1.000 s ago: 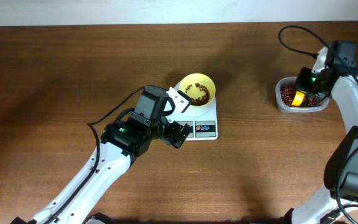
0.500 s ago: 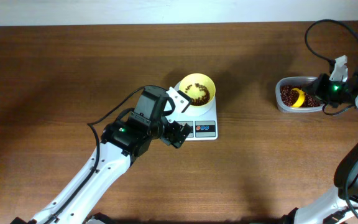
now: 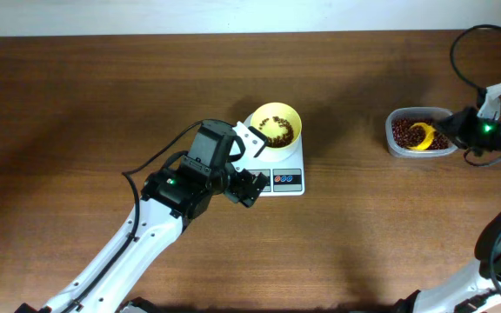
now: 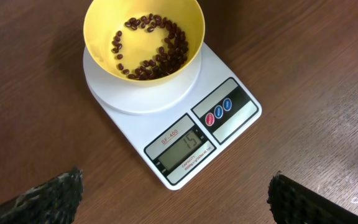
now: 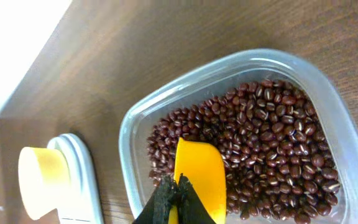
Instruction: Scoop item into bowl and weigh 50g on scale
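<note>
The pale-yellow bowl stands on the white scale and holds a thin layer of dark reddish-brown beans. In the left wrist view the bowl sits on the scale, whose display reads 15. My left gripper is open and empty, just in front of the scale. My right gripper is shut on the handle of the yellow scoop, whose blade lies on the beans in the clear tub.
The clear tub's rim is at the right of the table, near its far edge. The right arm's cable loops above the tub. Bare wood lies between scale and tub.
My right arm has shifted a little to the right, still over the tub's right side, and the scoop now lies flatter in the beans. The left arm, bowl and scale have not moved.
</note>
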`<state>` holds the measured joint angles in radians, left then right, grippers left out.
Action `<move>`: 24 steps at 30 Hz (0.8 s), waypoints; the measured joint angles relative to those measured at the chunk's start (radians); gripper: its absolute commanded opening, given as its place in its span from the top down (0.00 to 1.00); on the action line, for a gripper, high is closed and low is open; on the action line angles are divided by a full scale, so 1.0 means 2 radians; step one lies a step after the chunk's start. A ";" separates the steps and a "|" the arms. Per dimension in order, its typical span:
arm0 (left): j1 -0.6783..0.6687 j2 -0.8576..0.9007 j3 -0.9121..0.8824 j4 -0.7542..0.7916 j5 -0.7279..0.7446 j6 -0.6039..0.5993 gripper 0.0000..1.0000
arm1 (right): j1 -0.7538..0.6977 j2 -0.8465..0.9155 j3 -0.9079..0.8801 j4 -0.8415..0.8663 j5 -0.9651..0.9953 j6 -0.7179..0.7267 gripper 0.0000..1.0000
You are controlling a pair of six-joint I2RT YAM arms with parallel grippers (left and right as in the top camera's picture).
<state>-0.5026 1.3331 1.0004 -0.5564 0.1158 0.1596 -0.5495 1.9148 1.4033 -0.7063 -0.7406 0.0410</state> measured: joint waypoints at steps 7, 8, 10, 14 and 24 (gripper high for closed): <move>0.000 0.000 0.000 0.000 0.000 0.000 0.01 | -0.041 0.000 0.000 0.002 -0.059 0.000 0.96; 0.000 0.000 0.000 0.000 0.000 0.000 0.01 | -0.044 0.000 0.000 0.004 -0.066 0.000 0.96; 0.000 0.000 0.000 0.000 0.000 0.000 0.01 | -0.049 0.000 0.000 0.010 -0.086 0.000 0.96; 0.000 0.000 0.000 0.000 0.000 0.000 0.01 | -0.058 0.000 0.000 0.015 -0.125 0.000 0.96; 0.000 0.000 0.000 0.000 0.000 0.000 0.01 | -0.060 0.000 0.000 0.015 -0.189 0.001 0.96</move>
<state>-0.5026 1.3331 1.0004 -0.5564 0.1158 0.1596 -0.6689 1.9156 1.4029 -0.6754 -1.1183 0.0433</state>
